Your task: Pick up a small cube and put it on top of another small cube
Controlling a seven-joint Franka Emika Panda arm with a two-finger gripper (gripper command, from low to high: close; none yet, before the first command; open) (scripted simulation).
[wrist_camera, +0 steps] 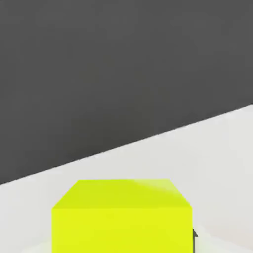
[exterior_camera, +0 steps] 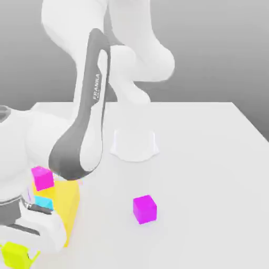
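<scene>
Hand view: lime cube [wrist_camera: 121, 217] between closed jaws

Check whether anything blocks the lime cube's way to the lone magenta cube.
Nothing visible does. The lime cube sits at the tool; bare table lies between it and the magenta cube toward the exterior view's right.

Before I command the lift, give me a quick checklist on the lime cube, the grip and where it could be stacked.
1. Gripper down at the lime cube: ok.
2. Jaws shut on it: ok; firmness of the grip: cannot tell.
3. Lime cube seated squarely at the hand, seen up close: ok.
4. Magenta cube standing alone on the table, top bare: ok.
5. Yellow slab with another magenta cube and a cyan cube close to the arm; clearance: cannot tell.
</scene>
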